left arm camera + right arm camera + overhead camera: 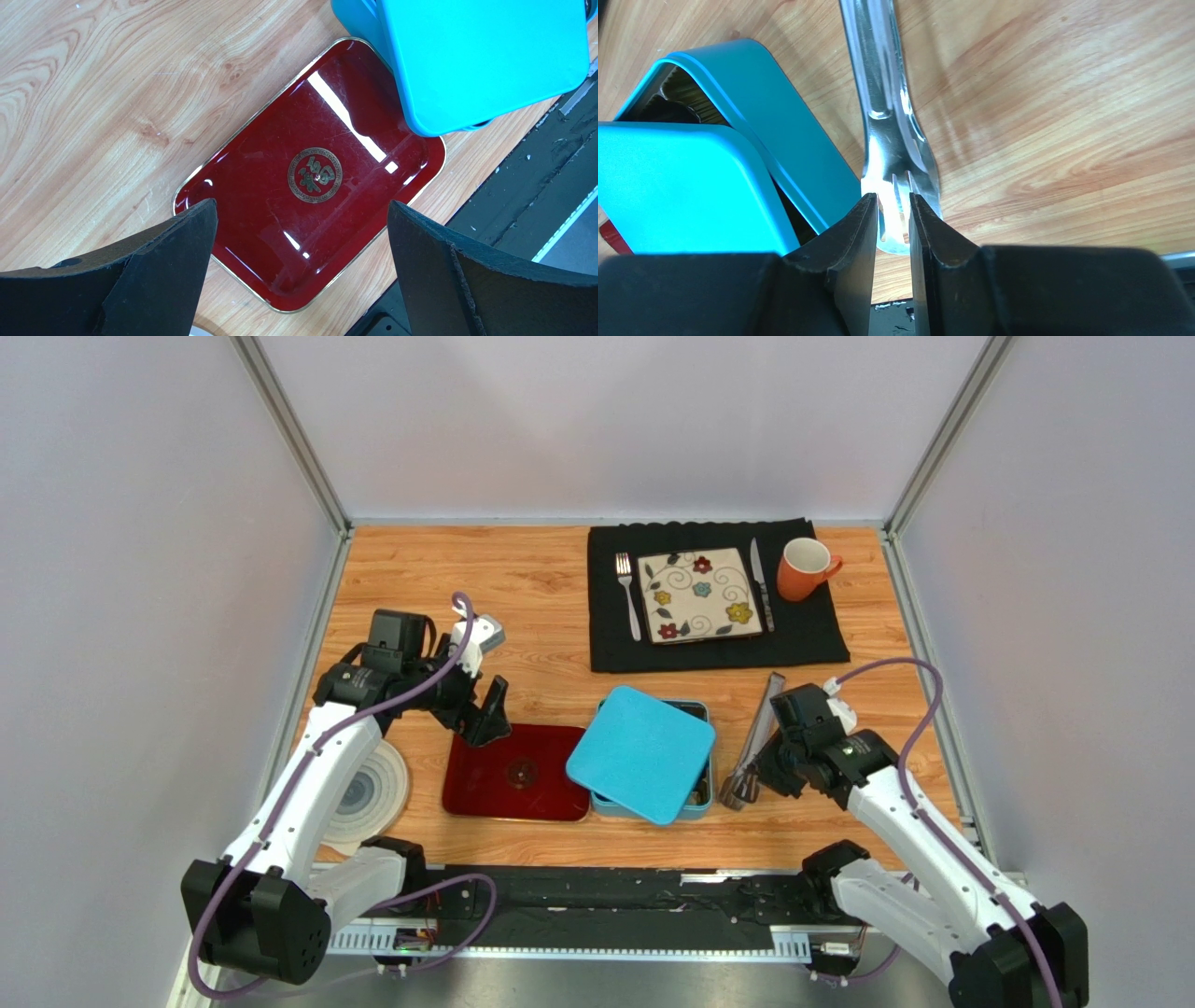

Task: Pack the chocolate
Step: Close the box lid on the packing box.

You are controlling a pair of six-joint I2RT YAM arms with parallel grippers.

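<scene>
Between pale grey walls point(140, 546), wood-grain table point(533, 574).

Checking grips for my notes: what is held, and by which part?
Left gripper: nothing. Right gripper hovers above the tongs at their tip end; it holds nothing.

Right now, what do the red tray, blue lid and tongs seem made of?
The tray looks like glossy lacquer or plastic: sharp glare streaks. The lid seems smooth plastic: even colour, soft sheen. The tongs look polished metal: mirror shine.
</scene>
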